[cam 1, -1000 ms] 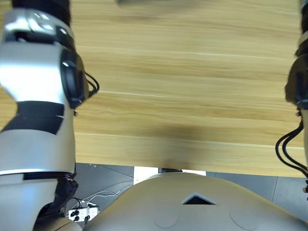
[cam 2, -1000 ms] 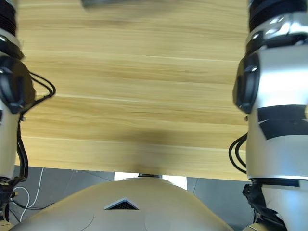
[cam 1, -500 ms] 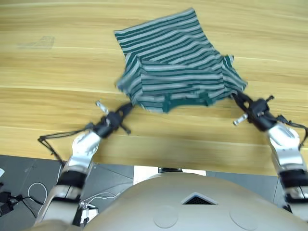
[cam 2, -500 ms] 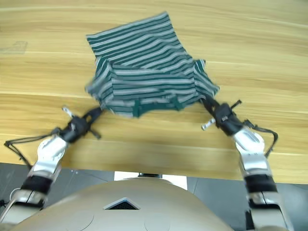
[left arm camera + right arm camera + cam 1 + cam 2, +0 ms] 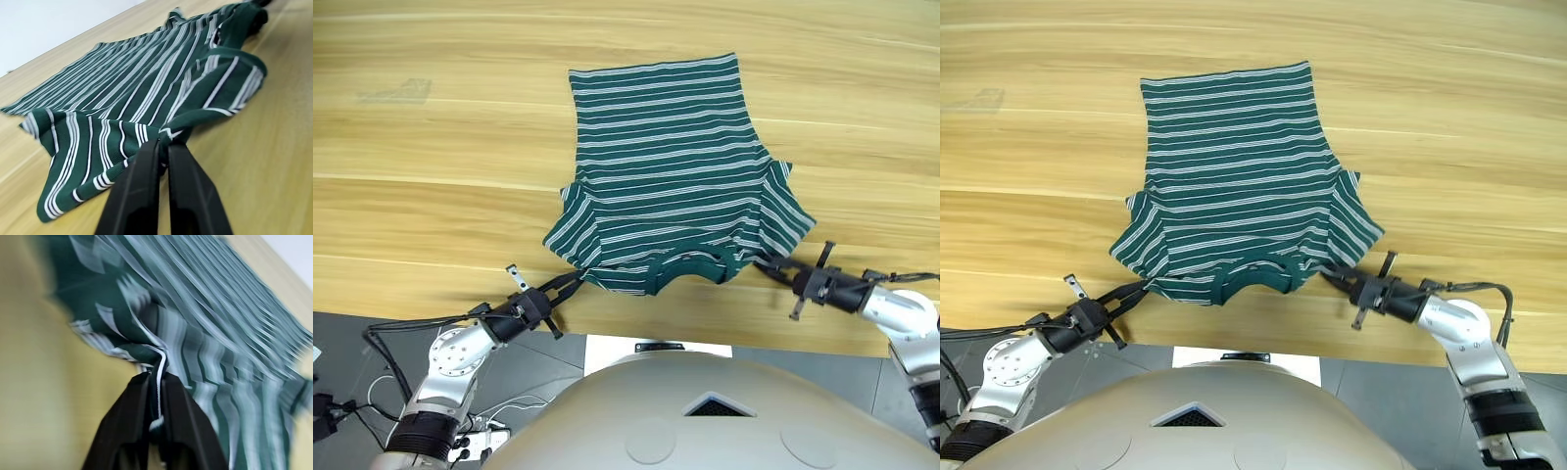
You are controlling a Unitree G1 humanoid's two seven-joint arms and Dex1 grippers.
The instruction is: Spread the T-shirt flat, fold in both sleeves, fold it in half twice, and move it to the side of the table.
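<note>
Wooden table (image 5: 431, 147) holds the T-shirt (image 5: 671, 166) mid-surface, collar toward me, sleeves bunched. I have the left gripper (image 5: 574, 280) and right gripper (image 5: 768, 262) pinched tight on its near shoulders. It looks light, limp and stretchy; I'd hold seams and hems.

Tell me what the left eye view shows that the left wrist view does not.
Left eye view alone: the T-shirt's whole outline, collar toward the robot, hem far, and the table's near edge. Left wrist view alone: close up, the left gripper's black fingers shut on a fabric fold. Both: the striped T-shirt lying on the wooden table.
</note>
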